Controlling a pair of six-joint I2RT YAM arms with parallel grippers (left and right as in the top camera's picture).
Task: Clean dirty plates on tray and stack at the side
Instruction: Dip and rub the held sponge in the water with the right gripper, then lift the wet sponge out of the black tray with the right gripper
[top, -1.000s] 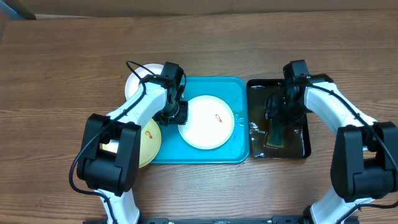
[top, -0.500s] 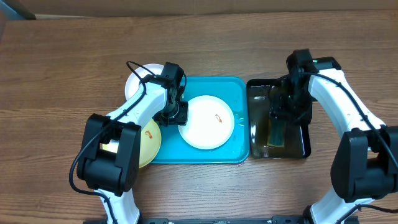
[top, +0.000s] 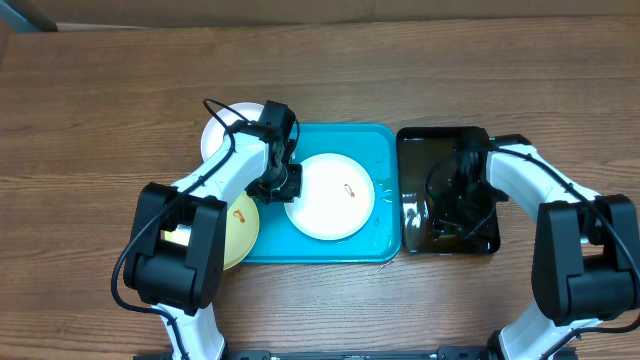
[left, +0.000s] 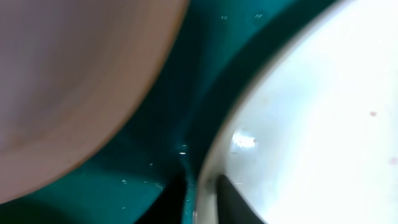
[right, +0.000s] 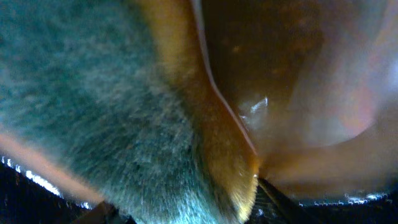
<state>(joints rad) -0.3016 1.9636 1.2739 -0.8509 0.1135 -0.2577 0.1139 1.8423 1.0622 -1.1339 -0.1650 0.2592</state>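
Note:
A white plate (top: 332, 197) with an orange-red smear lies on the turquoise tray (top: 380, 150). My left gripper (top: 283, 183) is closing on its left rim. The left wrist view shows the rim (left: 311, 124) between the two fingers (left: 199, 200), over the tray floor (left: 124, 180). A second white plate (top: 222, 135) lies on the table by the tray's back left corner, partly under my left arm. The yellow-green plate (top: 240, 228) with its smear lies left of the tray. My right gripper (top: 452, 218) is low in the black tray, closing on a green and yellow sponge (right: 112, 112).
The black tray (top: 420, 150) stands right of the turquoise tray and holds brownish liquid (right: 298, 74). The bare wooden table (top: 100, 100) surrounds both trays. A blurred pale surface (left: 74, 74) fills the upper left of the left wrist view; I cannot tell what it is.
My right gripper has moved from the back of the black tray to its front and lower into it. The left gripper has closed further on the plate rim.

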